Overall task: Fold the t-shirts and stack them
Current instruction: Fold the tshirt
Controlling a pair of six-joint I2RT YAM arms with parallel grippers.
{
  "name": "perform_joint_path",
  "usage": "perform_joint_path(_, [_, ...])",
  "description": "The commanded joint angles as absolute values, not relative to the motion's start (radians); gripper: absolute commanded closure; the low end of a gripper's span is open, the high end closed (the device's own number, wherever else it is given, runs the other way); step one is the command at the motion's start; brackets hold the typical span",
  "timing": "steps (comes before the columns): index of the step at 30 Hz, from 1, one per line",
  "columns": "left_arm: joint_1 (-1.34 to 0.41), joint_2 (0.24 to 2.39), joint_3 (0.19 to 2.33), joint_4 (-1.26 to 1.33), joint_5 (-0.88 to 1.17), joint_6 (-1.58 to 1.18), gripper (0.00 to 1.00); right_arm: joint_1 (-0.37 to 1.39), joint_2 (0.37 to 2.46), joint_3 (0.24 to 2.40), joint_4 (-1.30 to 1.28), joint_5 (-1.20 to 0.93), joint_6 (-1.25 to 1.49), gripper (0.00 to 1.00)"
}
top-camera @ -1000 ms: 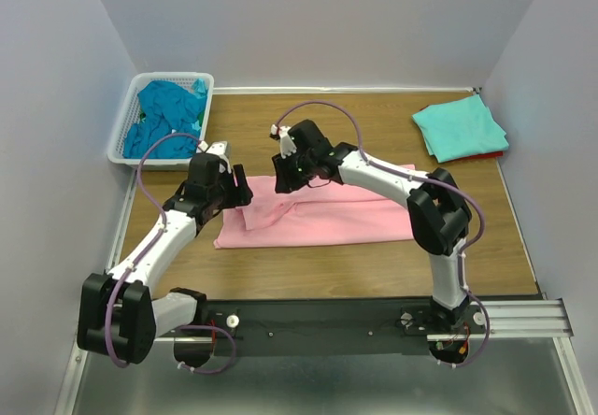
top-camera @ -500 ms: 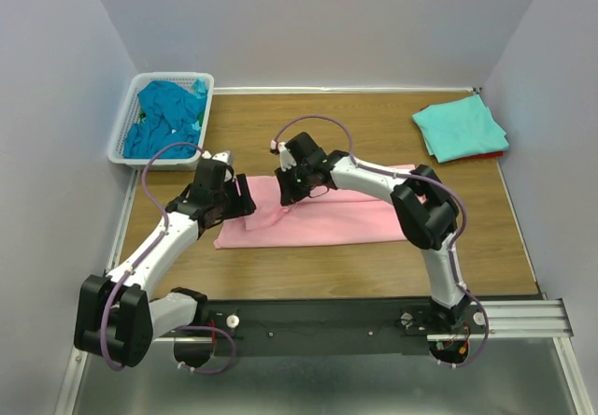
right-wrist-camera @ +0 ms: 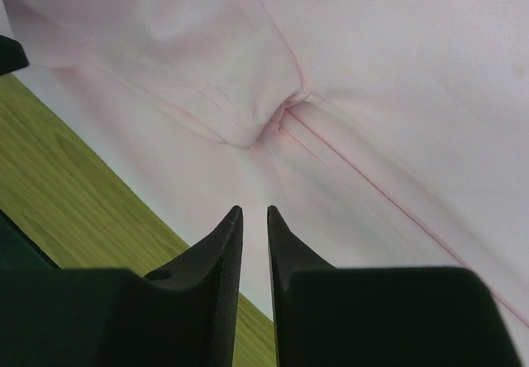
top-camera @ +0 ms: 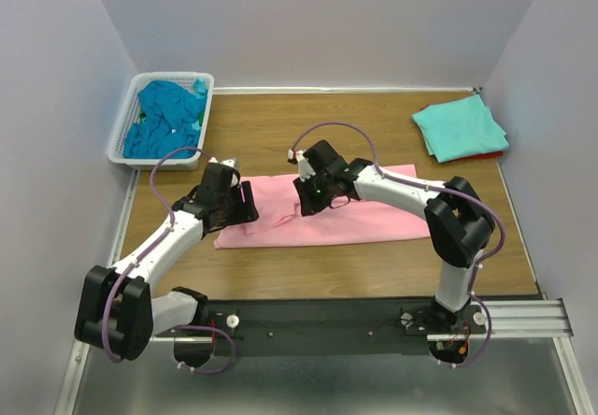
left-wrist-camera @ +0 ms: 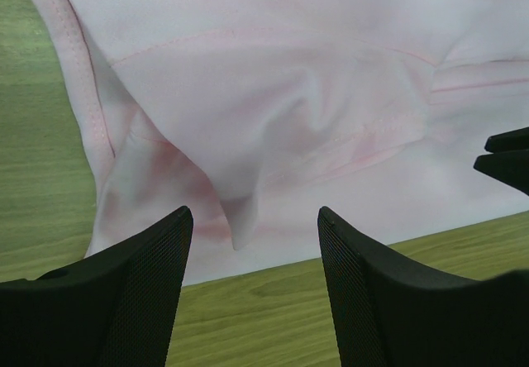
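The right gripper (right-wrist-camera: 254, 212) has its fingers nearly together with a thin slit between them, just short of a puckered seam. I can't tell if any cloth is nipped. The left gripper (left-wrist-camera: 254, 212) stands wide apart, holding nothing. The pink t-shirt (top-camera: 360, 221) lies mid-frame on the table (top-camera: 280, 125). If the right one pulls on a poor grip, I'd expect the fold to slip or bunch crooked.

A white lattice basket (top-camera: 124, 130) sits at the far left corner of the wooden table (top-camera: 355, 121)
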State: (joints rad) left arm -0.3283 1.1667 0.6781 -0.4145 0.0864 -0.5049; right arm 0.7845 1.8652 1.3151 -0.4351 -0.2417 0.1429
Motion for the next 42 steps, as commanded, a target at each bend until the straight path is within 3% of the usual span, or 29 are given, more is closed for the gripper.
perform_joint_path(1, [-0.337,1.199,0.666,-0.436,0.086,-0.518,0.31,0.79,1.822,1.305,-0.404,-0.225,0.205,0.75])
perform_joint_path(8, [-0.351,1.276,0.664,-0.422,0.098,-0.522,0.38,0.79,1.799,1.237,-0.272,-0.276,0.291,0.74])
perform_joint_path(18, [-0.374,1.29,0.66,-0.434,0.198,-0.517,0.81,0.79,1.792,1.189,-0.218,-0.268,0.307,0.73])
perform_joint_path(26, [-0.374,1.198,0.637,-0.46,0.317,-0.555,0.88,0.792,1.789,1.183,-0.209,-0.265,0.307,0.73])
perform_joint_path(35, [-0.374,1.209,0.568,-0.44,0.367,-0.571,0.85,0.792,1.787,1.183,-0.207,-0.264,0.308,0.73])
perform_joint_path(38, [-0.376,1.197,0.578,-0.457,0.335,-0.571,0.56,0.792,1.784,1.18,-0.206,-0.256,0.308,0.73])
perform_joint_path(39, [-0.374,1.186,0.584,-0.466,0.319,-0.572,0.41,0.792,1.779,1.178,-0.207,-0.252,0.307,0.73])
perform_joint_path(42, [-0.374,1.161,0.626,-0.509,0.235,-0.58,0.3,0.784,1.761,1.167,-0.209,-0.197,0.305,0.73])
